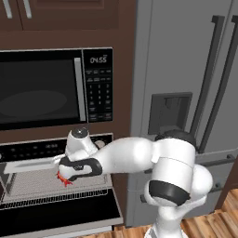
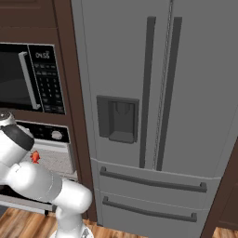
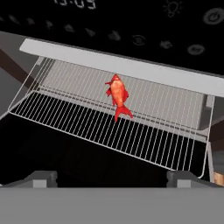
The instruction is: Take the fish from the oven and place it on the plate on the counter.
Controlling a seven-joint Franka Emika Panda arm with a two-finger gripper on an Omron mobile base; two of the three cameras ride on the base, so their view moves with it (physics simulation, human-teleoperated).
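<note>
Fish (image 3: 117,95) whole on wire rack (image 3: 78,118) in hand view; tail peeks elsewhere.

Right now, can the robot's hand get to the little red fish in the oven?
Probably yes. The oven door is down, the fish lies alone on the pulled-out wire rack, and the gripper is wide open, pointing at it with nothing between.

Glossy red-orange fish (image 3: 118,95) on pale metal wire rack (image 3: 87,118); matt grey fridge (image 2: 158,93), brown wood cabinets (image 1: 69,14).
</note>
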